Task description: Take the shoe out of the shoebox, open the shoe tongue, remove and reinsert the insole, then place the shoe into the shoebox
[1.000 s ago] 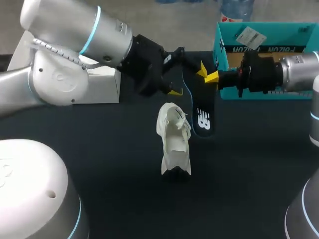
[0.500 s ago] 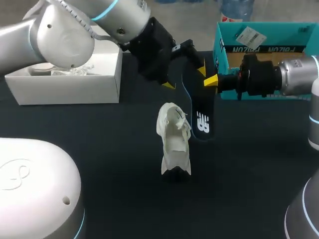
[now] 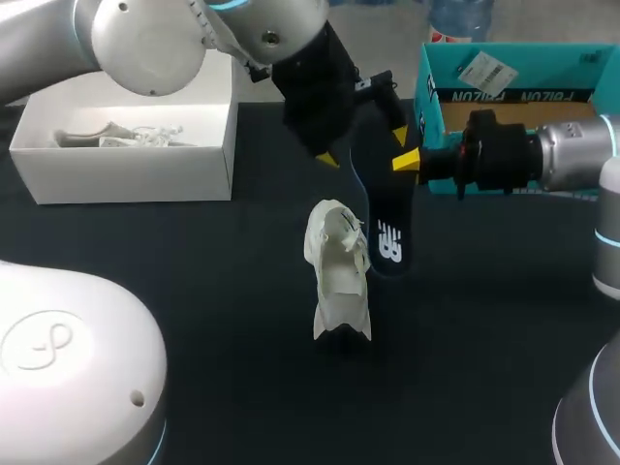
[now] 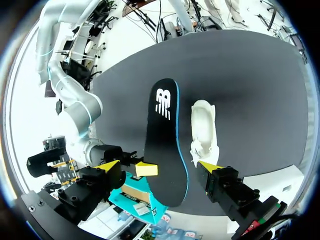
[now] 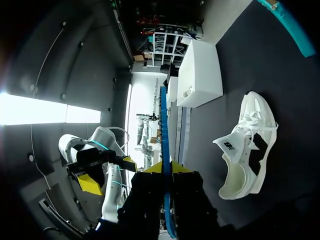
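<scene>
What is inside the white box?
Inside the white box lies some crumpled pale packing. Its near wall hides the rest of the floor, and the left arm covers the far side.

The black insole hangs between the left tool's spread fingers, seemingly touching neither. The right tool pinches its edge; the white shoe lies beside it on the tabletop.

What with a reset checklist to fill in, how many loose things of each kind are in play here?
Shoes: 1, the white shoe
Insoles: 1, the black insole
Boxes: 2, the white box and the teal box
Total: 4
</scene>
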Tool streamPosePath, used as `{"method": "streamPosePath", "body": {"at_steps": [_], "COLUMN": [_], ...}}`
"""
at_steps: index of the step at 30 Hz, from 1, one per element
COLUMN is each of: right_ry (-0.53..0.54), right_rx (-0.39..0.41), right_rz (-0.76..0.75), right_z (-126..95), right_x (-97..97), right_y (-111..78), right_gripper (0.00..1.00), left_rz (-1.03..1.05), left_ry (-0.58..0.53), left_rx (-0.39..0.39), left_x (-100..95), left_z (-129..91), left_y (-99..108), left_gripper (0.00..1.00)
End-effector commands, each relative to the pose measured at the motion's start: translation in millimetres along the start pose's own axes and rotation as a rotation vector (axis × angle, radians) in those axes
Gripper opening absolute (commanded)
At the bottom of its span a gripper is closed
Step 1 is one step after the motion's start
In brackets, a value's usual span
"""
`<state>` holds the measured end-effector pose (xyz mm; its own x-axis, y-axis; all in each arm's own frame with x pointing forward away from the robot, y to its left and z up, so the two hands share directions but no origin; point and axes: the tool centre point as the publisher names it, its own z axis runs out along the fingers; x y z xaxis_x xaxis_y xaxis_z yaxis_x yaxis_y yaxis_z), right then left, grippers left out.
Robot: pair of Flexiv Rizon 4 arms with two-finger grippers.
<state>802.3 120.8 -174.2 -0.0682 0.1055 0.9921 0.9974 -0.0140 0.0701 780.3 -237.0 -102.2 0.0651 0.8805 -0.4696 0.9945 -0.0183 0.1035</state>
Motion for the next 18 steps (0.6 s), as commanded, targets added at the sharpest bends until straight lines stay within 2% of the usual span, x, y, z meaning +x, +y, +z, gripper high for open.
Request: {"method": "streamPosePath", "body": {"at_steps": [1,10,18], "right_ry": [-0.003,-0.031,-0.035], "right_rx": [-0.005,-0.011,-0.016], "right_rz": [0.004,0.016,0.016], "right_z": [2,1,-1], "right_x": [-2.4,-3.4,-2.8], "right_y": [-0.2,-0.5,-0.4], "right_gripper": [0.0,0.0,0.0], "left_rz": [-0.021,-0.052,-0.029], "left_ry": [0.173,0.363,0.404], "left_rx": [-0.034,-0.021,-0.021], "left_x": [-10.4,-16.2,-16.1], "left_z": [0,11,18], "left_y": [1,7,8], "left_gripper": [1.0,1.0,1.0]}}
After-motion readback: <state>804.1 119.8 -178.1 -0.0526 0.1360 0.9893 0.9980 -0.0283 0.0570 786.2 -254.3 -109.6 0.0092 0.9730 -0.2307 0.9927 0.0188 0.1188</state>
